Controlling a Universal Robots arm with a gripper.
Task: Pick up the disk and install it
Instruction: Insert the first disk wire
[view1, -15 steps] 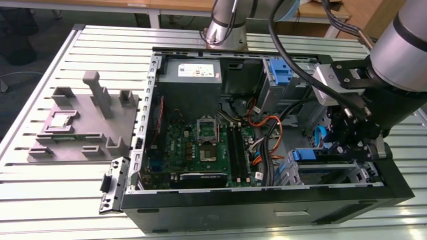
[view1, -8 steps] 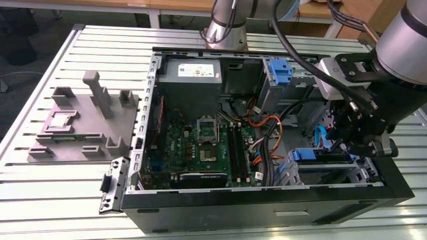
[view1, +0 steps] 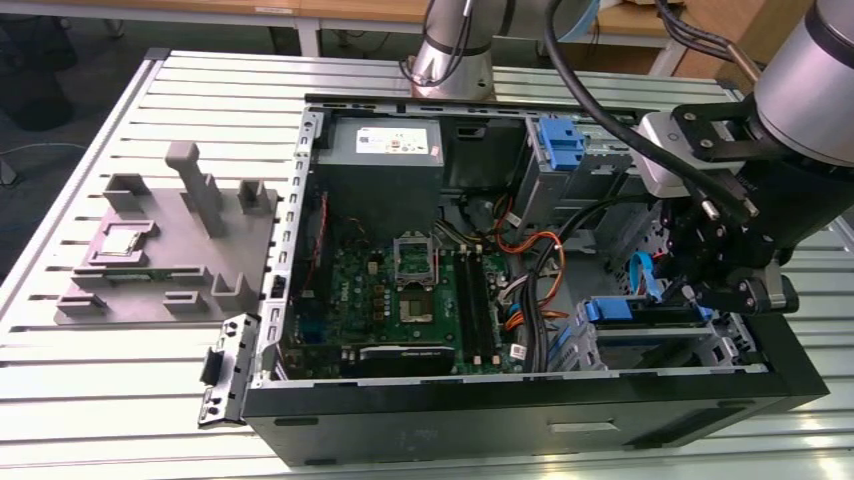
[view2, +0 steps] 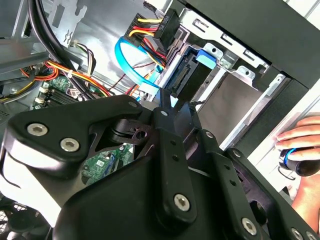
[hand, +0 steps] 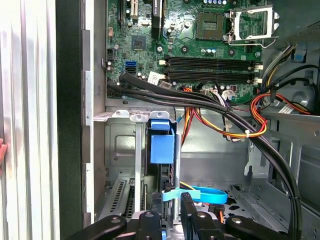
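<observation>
Exterior view: we see an open computer case lying on a slatted metal worktop, w/ the green motherboard exposed inside. A grey fixture block sits on the worktop at the exterior view's left, apart from the case. The arm's tool hangs over the case's corner at the exterior view's right, just above the disk, which sits in the drive bay w/ its blue carrier end facing up. A bare blue bracket stands in the upper bay, near the grey power-supply box.

Second wrist view: the tool's black fingers look drawn close together, tips right at the disk's connector edge; we can't tell if they grip it. A blue data cable loops beside the disk. A person's hand rests outside the case wall.

First wrist view: the disk stands on edge in the bay slot, blue rail showing, w/ the tool just short of it. A black cable bundle crosses btw the bay and the motherboard.
</observation>
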